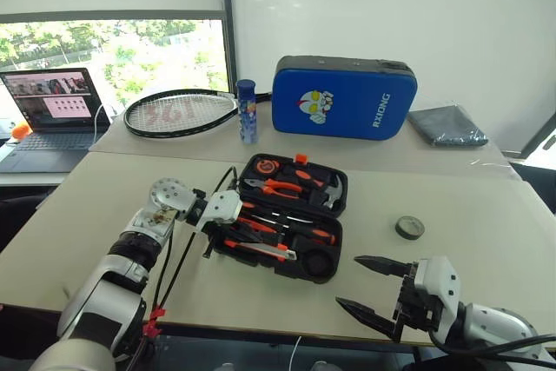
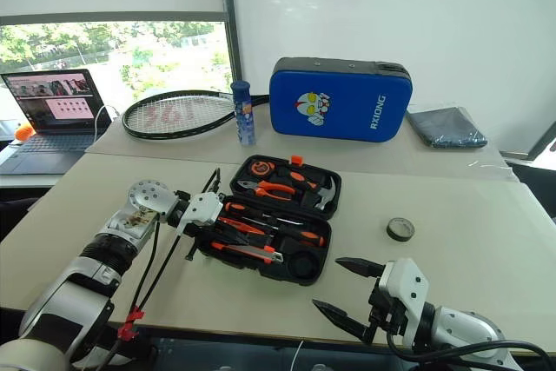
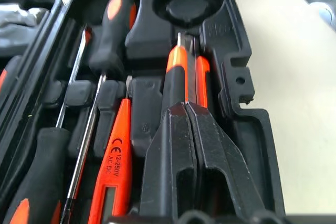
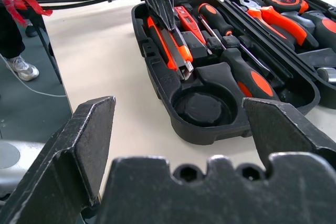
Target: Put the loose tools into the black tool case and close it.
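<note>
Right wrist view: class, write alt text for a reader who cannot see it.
An open black tool case lies on a pale table, holding an orange-and-black utility knife and screwdrivers, its round slot empty. The left pincer, shut, points down at the knife. The right pincer's open fingers frame the foreground.

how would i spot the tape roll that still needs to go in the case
Start at the open black tool case in the middle of the beige table. Look on the bare tabletop on the robot's right of it: the small black tape roll lies flat there alone, a dark ring, while the other tools sit in the case.
</note>
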`<state>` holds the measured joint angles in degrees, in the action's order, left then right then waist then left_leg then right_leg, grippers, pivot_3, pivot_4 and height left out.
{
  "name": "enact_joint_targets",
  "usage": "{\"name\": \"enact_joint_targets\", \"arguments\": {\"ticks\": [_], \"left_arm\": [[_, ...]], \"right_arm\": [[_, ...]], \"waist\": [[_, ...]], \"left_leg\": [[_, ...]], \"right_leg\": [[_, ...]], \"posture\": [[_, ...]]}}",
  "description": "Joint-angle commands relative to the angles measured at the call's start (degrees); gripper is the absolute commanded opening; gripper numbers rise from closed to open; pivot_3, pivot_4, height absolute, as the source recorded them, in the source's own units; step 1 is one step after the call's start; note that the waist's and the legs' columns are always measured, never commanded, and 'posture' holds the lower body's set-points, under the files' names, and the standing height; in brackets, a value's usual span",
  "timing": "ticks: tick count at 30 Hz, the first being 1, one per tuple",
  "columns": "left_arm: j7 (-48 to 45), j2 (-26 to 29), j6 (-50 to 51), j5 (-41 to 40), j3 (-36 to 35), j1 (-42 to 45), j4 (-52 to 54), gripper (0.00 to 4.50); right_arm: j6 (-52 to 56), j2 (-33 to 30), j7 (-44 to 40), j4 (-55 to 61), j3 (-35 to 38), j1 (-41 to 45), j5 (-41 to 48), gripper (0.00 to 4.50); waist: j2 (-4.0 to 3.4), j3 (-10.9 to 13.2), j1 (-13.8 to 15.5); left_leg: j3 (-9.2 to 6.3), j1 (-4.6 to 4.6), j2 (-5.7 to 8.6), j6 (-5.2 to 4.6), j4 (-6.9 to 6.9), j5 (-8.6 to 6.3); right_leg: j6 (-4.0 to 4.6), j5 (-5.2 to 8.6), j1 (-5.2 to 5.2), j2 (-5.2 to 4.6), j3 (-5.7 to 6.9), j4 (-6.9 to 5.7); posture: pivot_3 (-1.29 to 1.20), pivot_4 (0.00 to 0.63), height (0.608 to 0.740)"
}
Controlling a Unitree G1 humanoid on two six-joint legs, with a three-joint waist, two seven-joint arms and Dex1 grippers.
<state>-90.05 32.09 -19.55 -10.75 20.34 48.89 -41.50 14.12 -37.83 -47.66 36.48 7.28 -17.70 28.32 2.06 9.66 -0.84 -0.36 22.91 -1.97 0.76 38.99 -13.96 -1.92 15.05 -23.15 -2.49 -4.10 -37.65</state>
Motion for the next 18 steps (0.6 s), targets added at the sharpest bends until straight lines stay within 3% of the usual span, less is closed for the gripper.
{"name": "enact_joint_targets", "arguments": {"ticks": [1,13,18], "left_arm": [[1.04,-0.42,-0.48,3.14,-0.66,0.04,-1.54,0.08],[5.02,-1.48,9.76,9.49,0.97,-2.89,-1.92,0.08],[5.07,-1.43,11.07,9.72,0.48,-4.41,-0.89,0.08]], "right_arm": [[-0.83,0.31,-0.09,1.88,0.16,0.28,0.79,4.5],[-0.55,0.31,0.01,2.69,0.05,-0.28,1.37,4.5],[-0.72,0.59,0.15,2.77,-0.26,-0.71,1.2,4.5]], "waist": [[0.0,0.0,0.01],[-0.06,-0.06,0.07],[-0.45,-0.37,-0.01]], "left_leg": [[0.0,-0.02,0.0,0.0,0.01,0.0],[0.0,-0.85,0.01,-0.01,0.02,0.04],[0.02,-0.88,-0.01,-0.01,-0.01,0.03]], "right_leg": [[0.0,0.0,0.03,0.0,0.0,0.0],[-0.43,0.24,0.9,0.0,-0.03,0.06],[-0.41,0.26,0.9,0.02,-0.06,0.06]], "posture": [[0.0,0.15,0.74],[0.0,0.15,0.74],[0.0,0.15,0.74]]}}
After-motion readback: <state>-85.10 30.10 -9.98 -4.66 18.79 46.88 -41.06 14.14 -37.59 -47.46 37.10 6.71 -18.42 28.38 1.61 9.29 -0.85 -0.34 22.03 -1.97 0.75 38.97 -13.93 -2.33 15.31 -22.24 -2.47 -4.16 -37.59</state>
